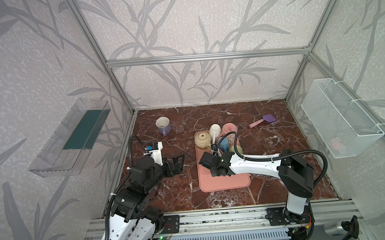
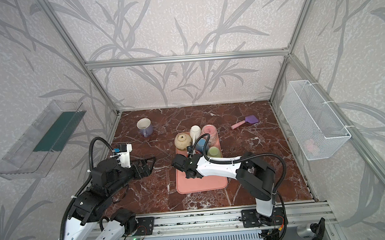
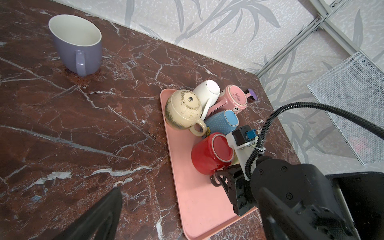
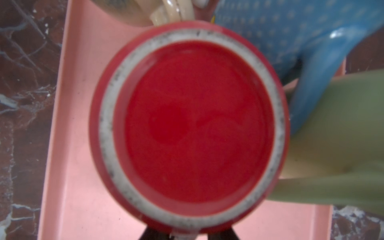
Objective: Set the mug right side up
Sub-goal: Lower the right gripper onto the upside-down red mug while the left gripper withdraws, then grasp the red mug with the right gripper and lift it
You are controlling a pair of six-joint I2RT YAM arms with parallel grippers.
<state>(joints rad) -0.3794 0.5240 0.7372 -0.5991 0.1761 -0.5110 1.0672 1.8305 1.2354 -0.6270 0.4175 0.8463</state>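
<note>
Right wrist: red mug [image 4: 197, 124] against right gripper [image 4: 189, 236].

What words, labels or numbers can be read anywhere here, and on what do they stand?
Nothing here is legible.
On the cream mug, upturned base: a black label with tiny pale print, too small to read.
On the pink mug, upturned base: a round stamp, too blurred to read.
On the red mug, upturned base: no text at all.
</note>
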